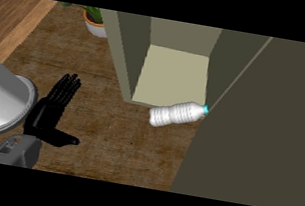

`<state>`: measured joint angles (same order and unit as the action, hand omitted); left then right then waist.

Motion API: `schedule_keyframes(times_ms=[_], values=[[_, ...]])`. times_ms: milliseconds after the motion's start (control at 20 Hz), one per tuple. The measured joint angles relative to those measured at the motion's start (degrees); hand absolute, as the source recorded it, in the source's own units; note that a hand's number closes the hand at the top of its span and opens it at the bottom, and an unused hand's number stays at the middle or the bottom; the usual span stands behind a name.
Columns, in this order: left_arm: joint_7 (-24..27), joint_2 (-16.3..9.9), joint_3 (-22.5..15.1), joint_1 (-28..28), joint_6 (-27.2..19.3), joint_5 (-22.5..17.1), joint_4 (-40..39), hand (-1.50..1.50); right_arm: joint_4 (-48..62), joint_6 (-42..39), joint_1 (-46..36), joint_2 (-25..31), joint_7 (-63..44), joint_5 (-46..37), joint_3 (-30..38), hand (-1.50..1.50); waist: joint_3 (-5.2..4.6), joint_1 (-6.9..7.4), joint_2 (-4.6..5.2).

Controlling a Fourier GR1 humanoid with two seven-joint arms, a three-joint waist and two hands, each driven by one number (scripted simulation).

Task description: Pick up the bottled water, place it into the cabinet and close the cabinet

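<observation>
Head view shows my left hand [51,111] resting with straight fingers, grasping nothing, while the bottled water [177,114] lies on the worktop [113,134] outside the open cabinet [171,73], unplaced

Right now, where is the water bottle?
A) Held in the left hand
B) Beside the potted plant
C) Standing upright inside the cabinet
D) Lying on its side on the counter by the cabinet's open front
D: the water bottle lies tipped over on the counter, cap toward the open cabinet, with no hand on it.
</observation>
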<state>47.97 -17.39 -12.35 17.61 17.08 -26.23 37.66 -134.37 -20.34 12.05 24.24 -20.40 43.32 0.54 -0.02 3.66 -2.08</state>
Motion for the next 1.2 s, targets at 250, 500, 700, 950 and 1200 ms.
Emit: schedule_keyframes(times_ms=[250,500,700,950,1200], values=[[-1.47,-4.79,0.06,-4.92,1.54,-1.03,8.43,-1.50,-0.03,3.65,-4.80,-1.00,-1.46,-0.70,-7.77,1.50,-0.07,0.38,-0.06],[-3.62,-8.70,0.49,-9.68,2.85,-2.90,16.54,-1.50,0.30,8.32,-11.34,-2.25,-3.72,-1.72,-15.73,1.50,-0.16,0.71,-0.08],[-5.82,-11.37,1.02,-12.69,3.69,-4.75,22.54,-1.50,1.50,13.14,-17.75,-4.28,-5.29,-4.72,-21.43,1.50,-0.19,1.05,-0.05],[-8.20,-13.92,1.58,-16.59,4.13,-6.97,29.89,-1.50,2.78,21.51,-26.42,-9.41,-8.18,-14.68,-29.16,1.50,-0.23,1.33,0.08],[-11.03,-16.96,3.02,-20.80,4.30,-10.19,38.04,-1.50,8.75,31.05,-35.91,-18.05,-11.44,-24.56,-36.28,1.50,-0.18,1.39,0.48]])
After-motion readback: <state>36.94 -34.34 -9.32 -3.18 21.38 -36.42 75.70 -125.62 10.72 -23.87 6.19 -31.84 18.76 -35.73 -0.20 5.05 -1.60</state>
